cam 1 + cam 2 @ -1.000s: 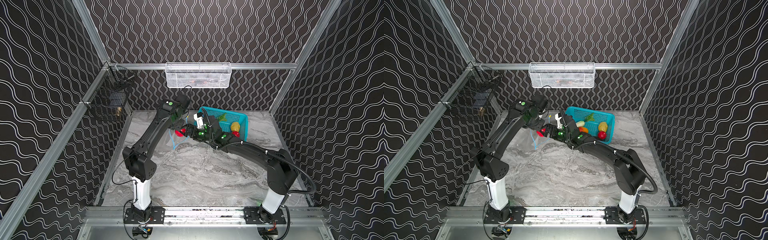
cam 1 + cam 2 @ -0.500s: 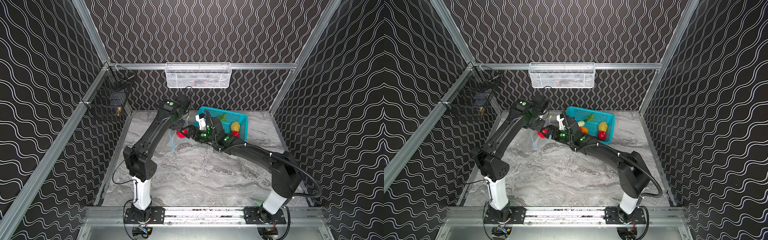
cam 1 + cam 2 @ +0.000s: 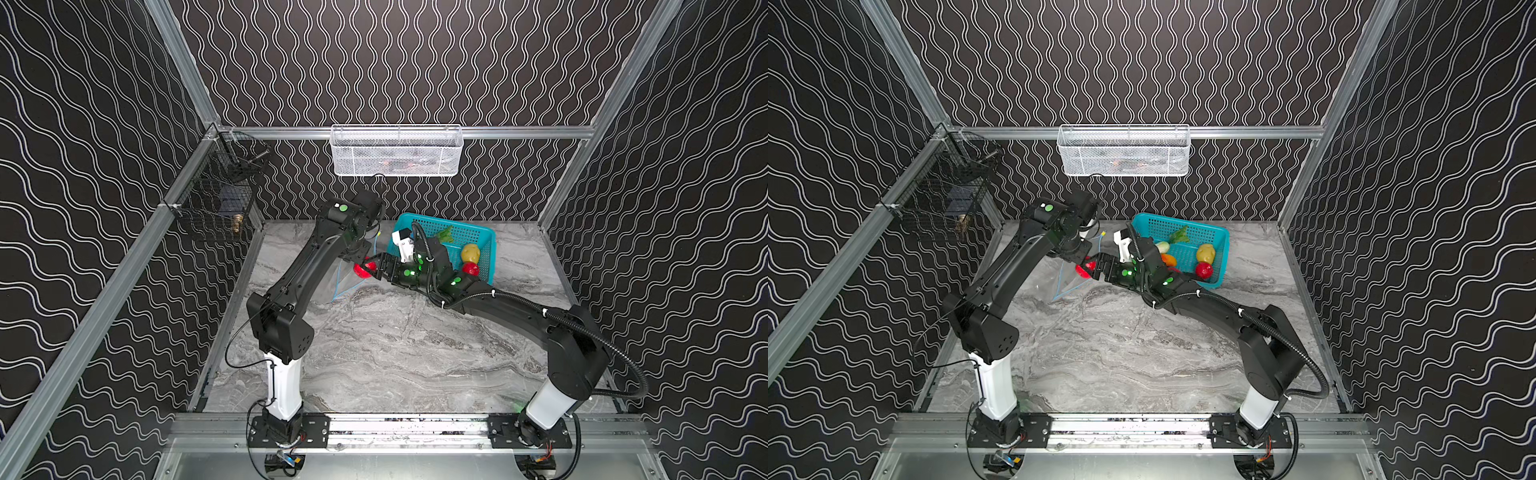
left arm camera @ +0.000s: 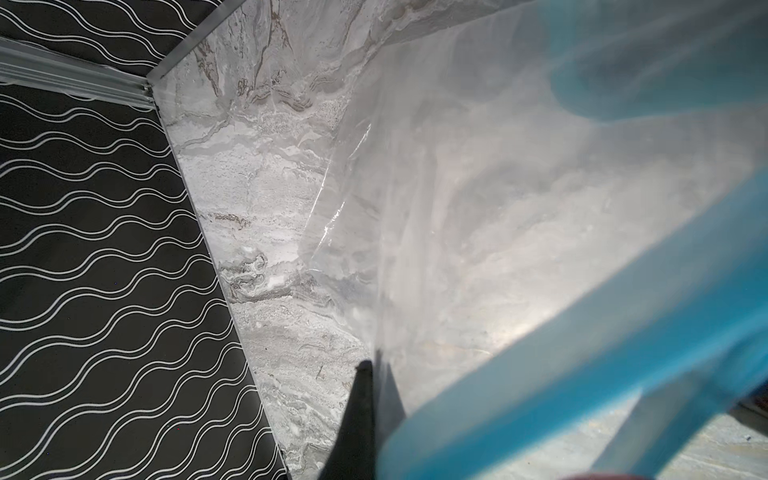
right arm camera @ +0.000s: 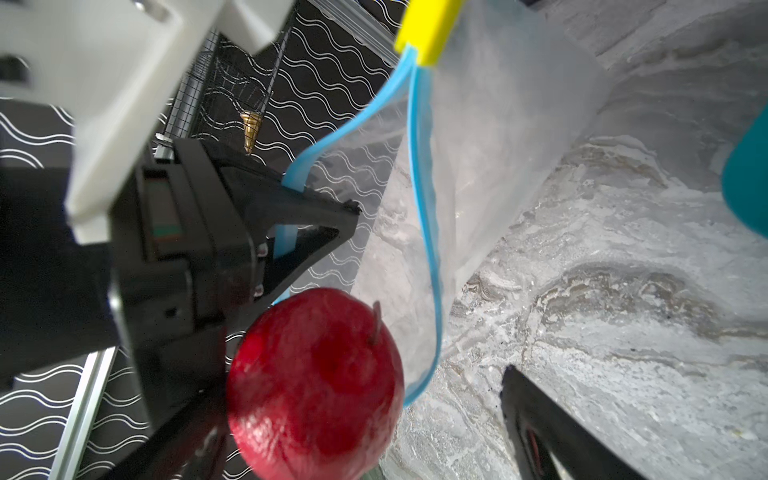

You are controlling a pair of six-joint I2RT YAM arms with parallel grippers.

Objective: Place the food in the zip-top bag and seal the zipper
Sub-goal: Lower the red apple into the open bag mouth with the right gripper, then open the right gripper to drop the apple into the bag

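Nearest: aluminium front rail (image 3: 395,428). Beyond it, the grey marble-look table (image 3: 395,353). Black walls (image 3: 415,62) with white wavy lines close three sides.

Mid-table, left of centre: zip-top bag (image 3: 1070,272), clear, partly raised off the surface. My left gripper (image 5: 351,217) is pressed together on its zipper (image 5: 422,208), partway along the strip. The zipper's long axis runs from the yellow slider (image 5: 428,29), high at the back, down and forward to the table. The mouth gapes, facing right toward my right gripper (image 3: 372,268). Right jaws are spread: the red apple (image 5: 316,382) sits against one finger at the mouth's lower end, with a clear gap to the other.

Farther right: teal basket (image 3: 465,235) holding potato (image 3: 470,251), a red round one (image 3: 471,269) and leafy green (image 3: 444,233).

Farthest: white mesh basket (image 3: 395,151) hung on the back rail (image 3: 519,132). A black wire cage (image 3: 216,208) hangs at left.
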